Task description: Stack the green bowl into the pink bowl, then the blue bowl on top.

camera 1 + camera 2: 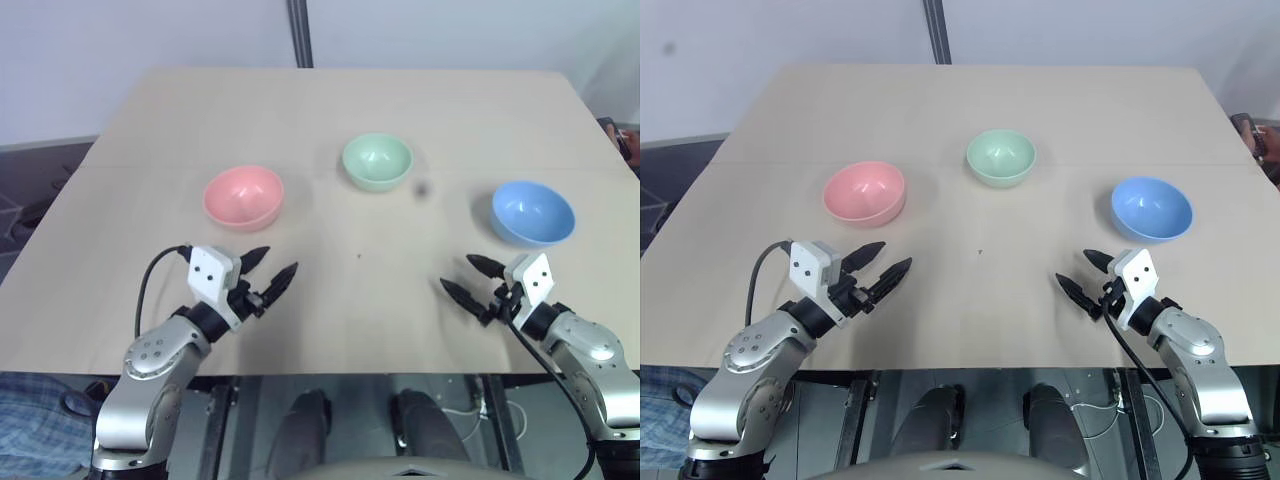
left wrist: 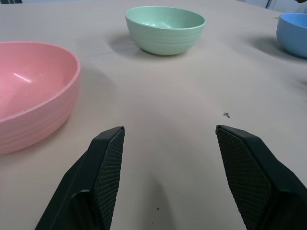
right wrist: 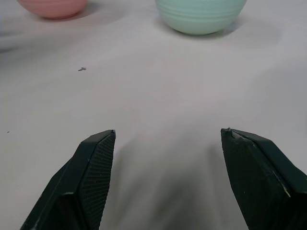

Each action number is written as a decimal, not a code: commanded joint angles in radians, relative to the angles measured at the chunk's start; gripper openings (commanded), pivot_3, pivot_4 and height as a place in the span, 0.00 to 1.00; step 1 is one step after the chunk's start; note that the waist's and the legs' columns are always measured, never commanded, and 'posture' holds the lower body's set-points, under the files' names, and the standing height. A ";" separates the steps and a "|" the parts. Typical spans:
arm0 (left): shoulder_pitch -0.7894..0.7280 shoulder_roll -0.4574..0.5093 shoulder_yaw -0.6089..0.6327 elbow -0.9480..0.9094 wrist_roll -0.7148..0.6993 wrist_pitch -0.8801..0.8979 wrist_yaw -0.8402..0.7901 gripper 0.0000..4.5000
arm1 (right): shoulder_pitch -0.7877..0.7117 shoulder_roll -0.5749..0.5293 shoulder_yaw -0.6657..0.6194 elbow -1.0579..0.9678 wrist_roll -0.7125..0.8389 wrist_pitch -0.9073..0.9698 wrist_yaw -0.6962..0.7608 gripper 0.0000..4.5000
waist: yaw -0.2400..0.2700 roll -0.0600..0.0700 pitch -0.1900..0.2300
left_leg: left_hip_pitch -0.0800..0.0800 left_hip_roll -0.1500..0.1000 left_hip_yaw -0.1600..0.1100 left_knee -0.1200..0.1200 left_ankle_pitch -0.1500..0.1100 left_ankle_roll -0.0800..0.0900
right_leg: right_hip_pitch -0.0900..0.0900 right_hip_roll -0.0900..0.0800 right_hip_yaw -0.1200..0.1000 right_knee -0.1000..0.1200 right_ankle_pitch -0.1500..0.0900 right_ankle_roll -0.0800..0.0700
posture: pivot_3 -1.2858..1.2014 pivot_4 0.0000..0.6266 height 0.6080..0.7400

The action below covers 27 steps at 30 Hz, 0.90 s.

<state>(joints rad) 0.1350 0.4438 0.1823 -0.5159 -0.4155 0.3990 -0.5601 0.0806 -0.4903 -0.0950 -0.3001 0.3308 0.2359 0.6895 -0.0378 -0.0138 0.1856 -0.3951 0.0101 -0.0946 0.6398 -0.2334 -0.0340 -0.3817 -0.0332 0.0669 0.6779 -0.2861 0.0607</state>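
Pink bowl (image 1: 243,197), green bowl (image 1: 377,161), blue bowl (image 1: 533,213) sit apart, unstacked — left gripper (image 1: 270,270) & right gripper (image 1: 470,277) both released, empty.

Both arms reach forward from the lower corners of the head views, bent at the elbow, with silver upper parts and a white block on each wrist. The left gripper (image 1: 272,265) points forward and toward the robot's right, and its two black fingers stand apart, with nothing between them. A black cable goes in a loop from the left wrist back along the arm. The right gripper (image 1: 472,279) points forward and toward the robot's left, so the two grippers turn a little toward each other. Its fingers are also spread wide and hold nothing. Both grippers are about level.
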 commanded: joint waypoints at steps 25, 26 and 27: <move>0.020 0.000 -0.007 -0.014 -0.009 -0.046 -0.019 0.71 | -0.003 -0.016 -0.024 0.003 0.014 -0.034 0.022 0.82 | 0.000 0.000 0.000 | 0.000 0.000 0.000 0.000 0.000 0.000 | 0.000 0.000 0.000 0.000 0.000 0.000 | 0.52 0.24 1.00; 0.020 0.000 -0.008 -0.015 -0.009 -0.046 -0.020 0.71 | -0.002 -0.016 -0.024 0.001 0.015 -0.033 0.022 0.82 | 0.000 0.000 0.000 | 0.000 0.000 0.000 0.000 0.000 0.000 | 0.000 0.000 0.000 0.000 0.000 0.000 | 0.52 0.24 1.00; 0.020 0.001 -0.008 -0.015 -0.009 -0.046 -0.021 0.71 | 0.000 -0.016 -0.025 -0.001 0.016 -0.032 0.022 0.82 | 0.000 0.000 0.000 | 0.000 0.000 0.000 0.000 0.000 0.000 | 0.000 0.000 0.000 0.000 0.000 0.000 | 0.52 0.24 1.00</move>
<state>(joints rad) 0.1552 0.4412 0.1777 -0.5159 -0.4175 0.3760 -0.5748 0.0798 -0.5013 -0.0958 -0.2822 0.3317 0.2248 0.7096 -0.0376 -0.0138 0.1856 -0.3950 0.0101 -0.0945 0.6398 -0.2334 -0.0340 -0.3817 -0.0332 0.0669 0.6780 -0.2861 0.0607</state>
